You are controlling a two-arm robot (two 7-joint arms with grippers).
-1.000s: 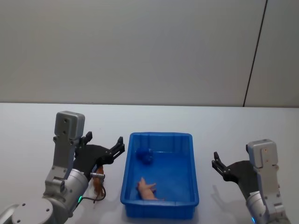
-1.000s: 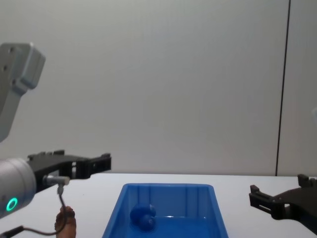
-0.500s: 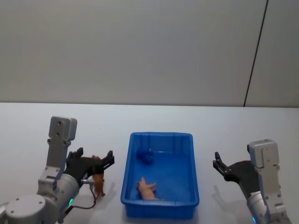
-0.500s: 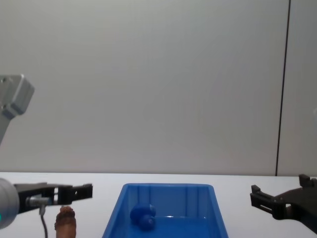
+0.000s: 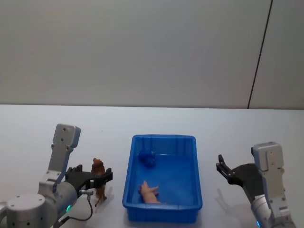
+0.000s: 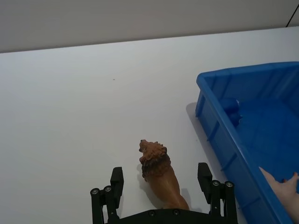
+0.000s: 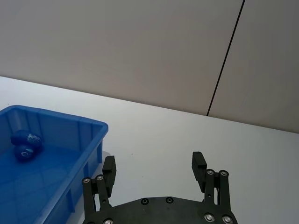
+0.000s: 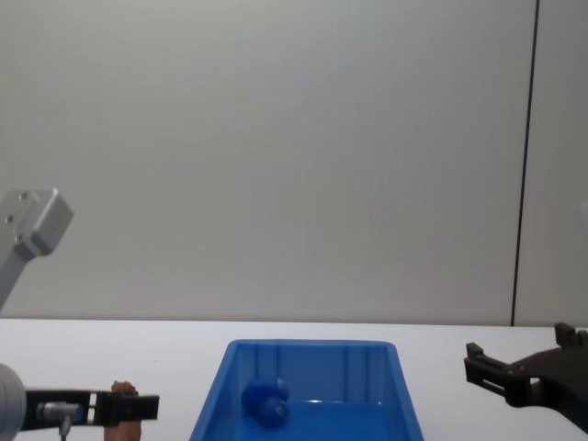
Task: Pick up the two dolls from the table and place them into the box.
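L hand [image 6: 161,184] open astride brown doll [image 6: 160,175]

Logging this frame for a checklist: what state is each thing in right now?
brown lion doll: upright on the table, outside the box, between open fingers.
blue doll: in the box, at its far end.
pink figure: lying in the box, near end.
box: on the table, open-topped.
left gripper: open, straddling the lion.
right gripper: open, holding nothing, right of the box.
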